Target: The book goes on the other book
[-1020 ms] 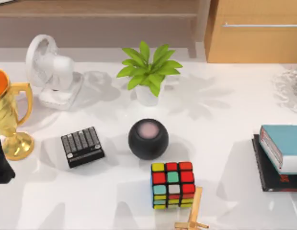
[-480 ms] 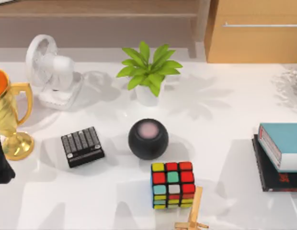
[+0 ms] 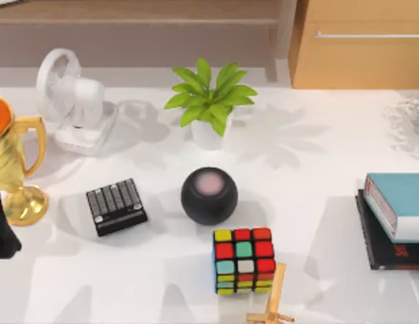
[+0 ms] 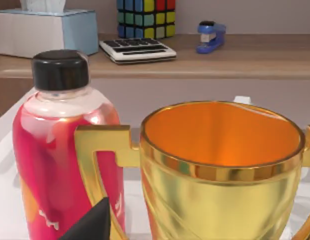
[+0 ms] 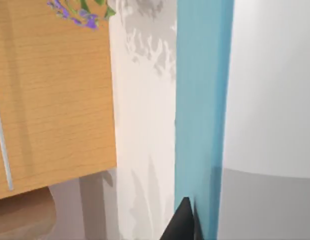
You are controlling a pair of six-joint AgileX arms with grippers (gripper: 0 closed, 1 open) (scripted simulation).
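- Top view: the teal book [image 3: 402,202] is seen at the right edge of the frame, lying on the black book [image 3: 382,248], whose cover sticks out below and to the left of it.
- Task is judged essentially done: teal book rests flat on the black one, slightly skewed, part cut off by the frame edge.
- What is left is judged to be only release and retreat of the right arm, if not already made; this cannot be confirmed.
- Right wrist view: a teal strip of the book [image 5: 202,110] runs down the middle of the frame, with one dark fingertip [image 5: 182,225] at the bottom centre, right against the teal edge.
- Right gripper's fingers: whether apart or clamped on the book cannot be told; just the one tip is seen, and touching versus just beside is unclear.
- A wooden cabinet [image 5: 50,95] is seen at the left of that view.
- Left arm is parked at the left edge of the top view, a dark shape [image 3: 1,229] beside the gold cup [image 3: 13,169].
- Left wrist view: the gold cup [image 4: 220,165] and a pink bottle [image 4: 60,150] are close in front; a dark fingertip [image 4: 92,225] shows at bottom left; open or closed cannot be told.
- Other items are well apart from the books: puzzle cube [image 3: 243,260], dark round speaker [image 3: 209,196], calculator [image 3: 116,206], fan [image 3: 71,98], plant [image 3: 209,101].
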